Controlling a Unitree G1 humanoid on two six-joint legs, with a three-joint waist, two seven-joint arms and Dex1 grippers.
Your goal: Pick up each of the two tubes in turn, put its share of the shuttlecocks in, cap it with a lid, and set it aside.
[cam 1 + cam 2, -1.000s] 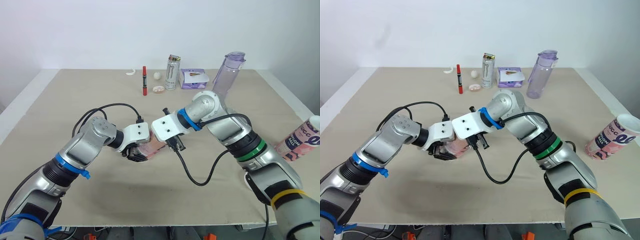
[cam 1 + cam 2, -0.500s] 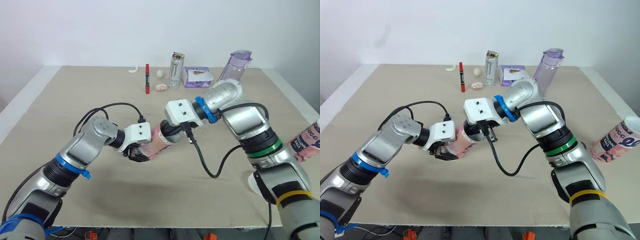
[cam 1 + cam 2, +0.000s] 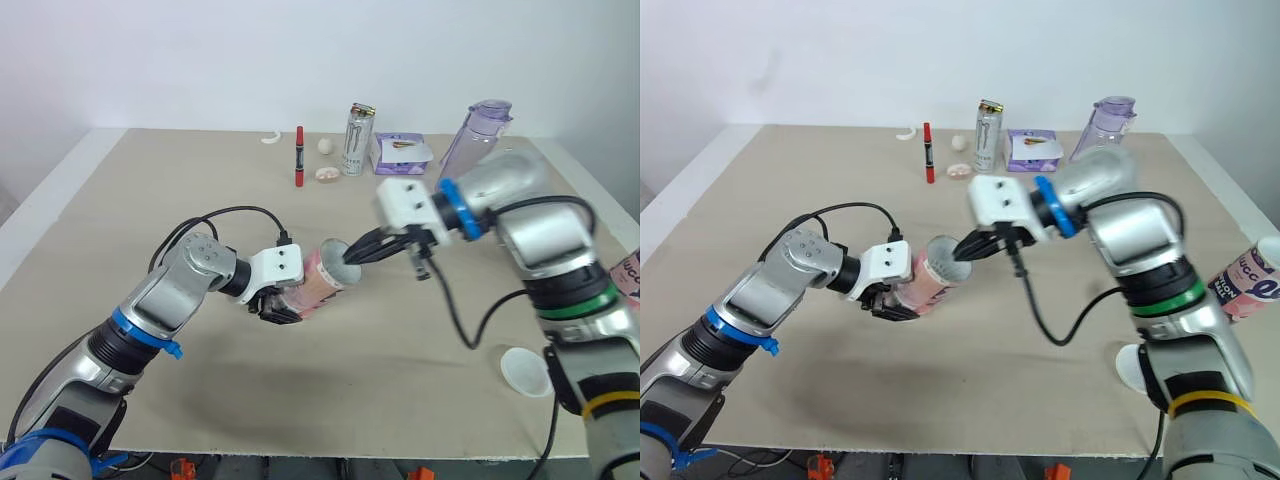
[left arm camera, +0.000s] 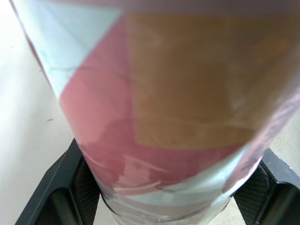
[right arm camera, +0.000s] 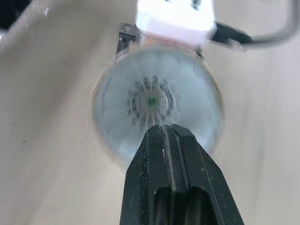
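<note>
A pink and white tube (image 3: 318, 286) hangs tilted just above the table, its open mouth facing right. My left gripper (image 3: 283, 306) holds its lower end; the left wrist view shows its black fingers (image 4: 63, 197) on either side of the tube (image 4: 164, 117). My right gripper (image 3: 352, 260) is shut, empty, with its tips at the tube's mouth. In the right wrist view its fingertips (image 5: 161, 131) sit just before the mouth, and a white shuttlecock (image 5: 151, 101) lies inside. A second pink tube (image 3: 1245, 285) stands at the table's right edge. A white lid (image 3: 525, 370) rests front right.
Along the back stand a red marker (image 3: 299, 157), a drink can (image 3: 357, 140), a purple box (image 3: 402, 153) and a purple bottle (image 3: 480, 135). A small white ball (image 3: 326, 146) and a white curved piece (image 3: 270, 138) lie near them. My right arm's cable hangs over the table's middle.
My right gripper has risen and drawn back to the right, its tips now at the tube's opening, so the tube's mouth now shows. The left gripper keeps its hold in place. The camera has shifted slightly.
</note>
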